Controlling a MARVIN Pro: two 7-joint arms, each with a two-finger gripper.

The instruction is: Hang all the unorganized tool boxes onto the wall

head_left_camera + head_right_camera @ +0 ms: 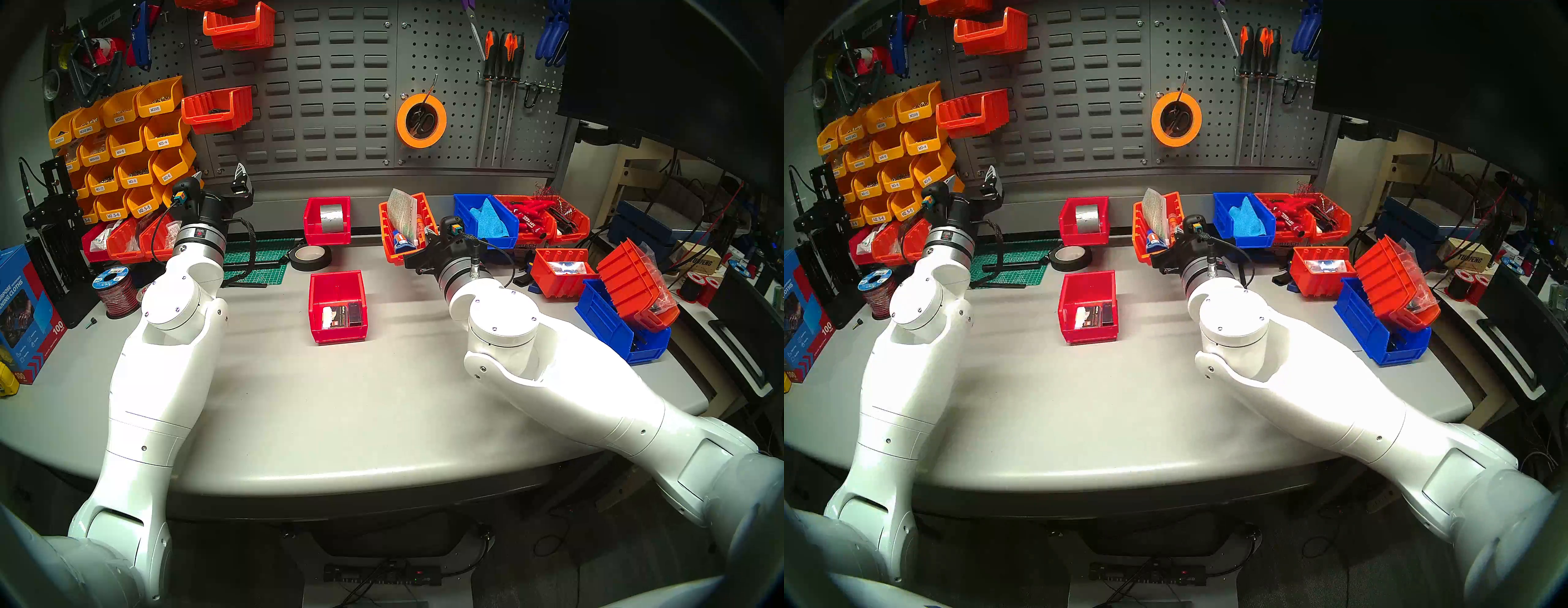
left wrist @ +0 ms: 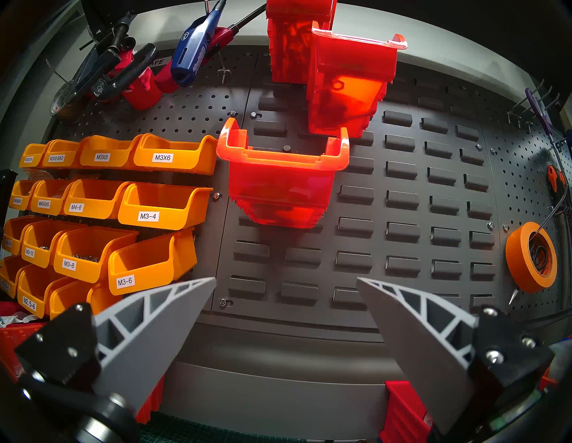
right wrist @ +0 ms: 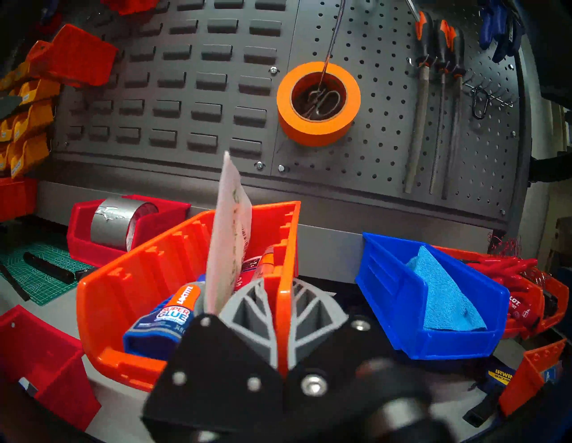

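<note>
The right gripper (image 3: 280, 312) pinches the orange bin's (image 3: 139, 278) side wall near the surface's back edge; the left gripper (image 2: 286, 280) hangs wide open, empty.

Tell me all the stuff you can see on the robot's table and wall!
orange ribbed bin: one, orange, table's back, holding a packet and glue tubes
red bin with cards: one, red, middle of table
red bin with tape roll: one, red, back of table
black tape ring: one, black, in front of that bin
blue cloth bin: one, blue, back right
hung orange bins: at least two, on the wall
yellow labelled bins: many, wall's left
orange tape roll: one, on pegboard
left gripper: open, empty, facing the wall
right gripper: shut on the orange ribbed bin's side wall
</note>
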